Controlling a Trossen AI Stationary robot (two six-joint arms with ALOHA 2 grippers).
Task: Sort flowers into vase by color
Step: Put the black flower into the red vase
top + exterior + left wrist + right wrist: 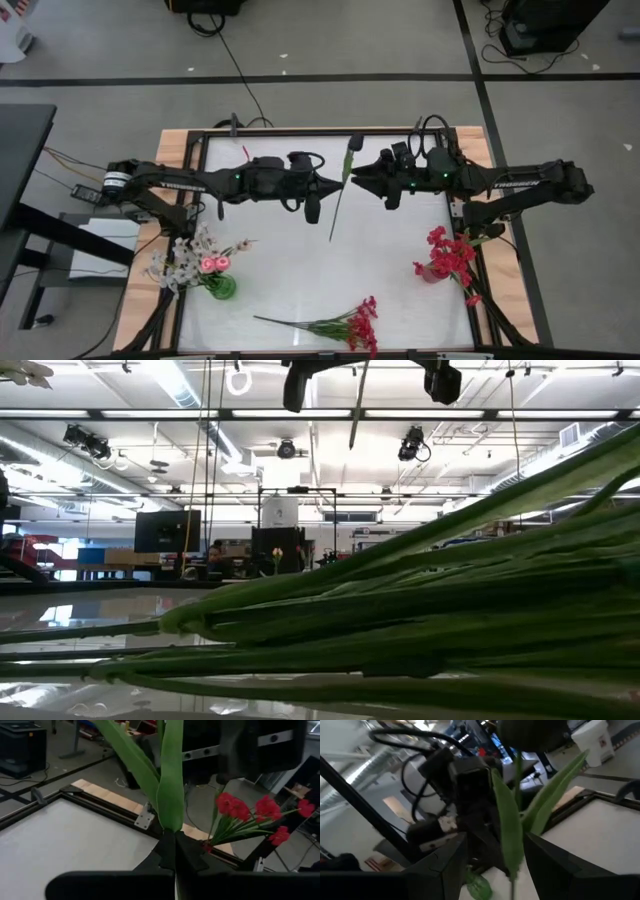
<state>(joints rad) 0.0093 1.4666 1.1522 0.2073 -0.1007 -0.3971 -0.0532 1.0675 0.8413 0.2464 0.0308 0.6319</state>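
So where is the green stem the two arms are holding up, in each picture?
High view: the stem runs slantwise at the middle, between the left fingers and right fingers.
Low view: a thin stem hangs down at top centre.
Left wrist view: its leaves rise from the shut fingers.
Right wrist view: leaves stand between the open fingers.
Shared landmark: the red flowers, also in the left wrist view.

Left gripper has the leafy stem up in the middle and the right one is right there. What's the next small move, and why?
Probably close the right gripper on the leafy stem. The left gripper is shut on it, while the right gripper's open fingers already straddle the stem, so a handover looks set.
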